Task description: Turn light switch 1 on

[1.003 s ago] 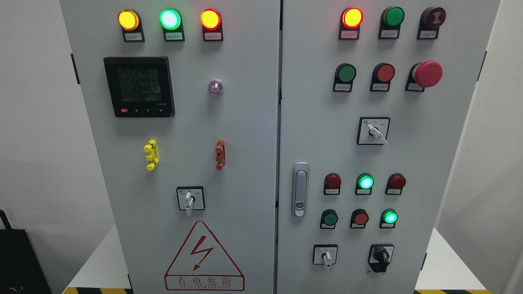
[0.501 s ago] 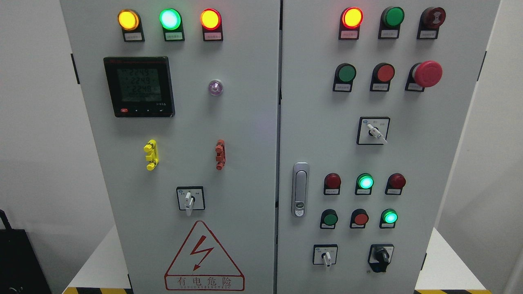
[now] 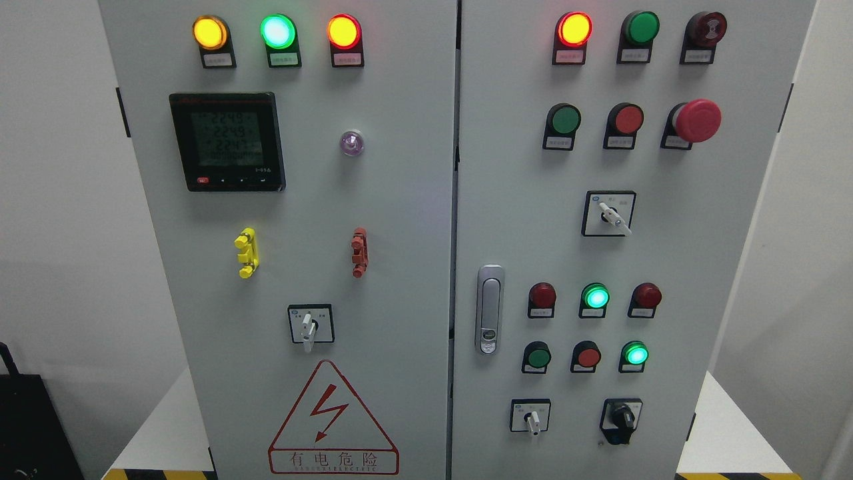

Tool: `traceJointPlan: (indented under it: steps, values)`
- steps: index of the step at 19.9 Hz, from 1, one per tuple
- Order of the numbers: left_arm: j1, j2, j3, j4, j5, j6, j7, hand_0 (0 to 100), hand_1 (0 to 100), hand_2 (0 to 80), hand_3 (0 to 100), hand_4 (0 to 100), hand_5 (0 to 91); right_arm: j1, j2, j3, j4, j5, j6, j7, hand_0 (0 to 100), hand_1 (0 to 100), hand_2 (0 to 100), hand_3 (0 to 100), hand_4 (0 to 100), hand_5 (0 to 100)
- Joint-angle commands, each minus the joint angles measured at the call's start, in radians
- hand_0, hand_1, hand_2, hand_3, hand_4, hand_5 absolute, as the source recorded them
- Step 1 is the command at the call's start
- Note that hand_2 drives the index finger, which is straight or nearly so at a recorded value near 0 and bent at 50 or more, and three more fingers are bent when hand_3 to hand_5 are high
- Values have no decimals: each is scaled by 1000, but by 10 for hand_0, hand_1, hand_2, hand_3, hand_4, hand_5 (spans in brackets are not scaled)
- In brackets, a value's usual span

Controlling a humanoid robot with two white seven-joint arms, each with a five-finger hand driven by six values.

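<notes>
A grey cabinet [image 3: 400, 200] with two doors fills the view; neither hand is in sight, so their state cannot be told. Which control is light switch 1 cannot be told; labels are too small. Rotary switches sit at lower left [image 3: 308, 325], mid right [image 3: 610, 213] and bottom right [image 3: 531, 417].

Plain white walls [image 3: 60, 200] on both sides, evenly lit. A white platform [image 3: 166, 433] shows at bottom L & R, w/ yellow-black hazard tape [image 3: 160, 475] along its front edge. Dark object [image 3: 33, 427] at bottom-left corner.
</notes>
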Motion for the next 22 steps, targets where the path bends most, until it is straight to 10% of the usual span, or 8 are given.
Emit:
traceJointPlan:
  steps: [1, 22]
  values:
    - [54, 33, 76, -474, -2, -55, 9, 338, 97, 0, 149, 209, 0, 0, 0, 0, 0, 0, -1, 0, 0, 0, 0, 0, 0, 0]
    - [-47, -19, 50, -1264, -90, -49, 7, 362, 185, 221, 488, 614, 232, 0, 0, -1, 0, 0, -1, 0, 0, 0, 0, 0, 0, 0]
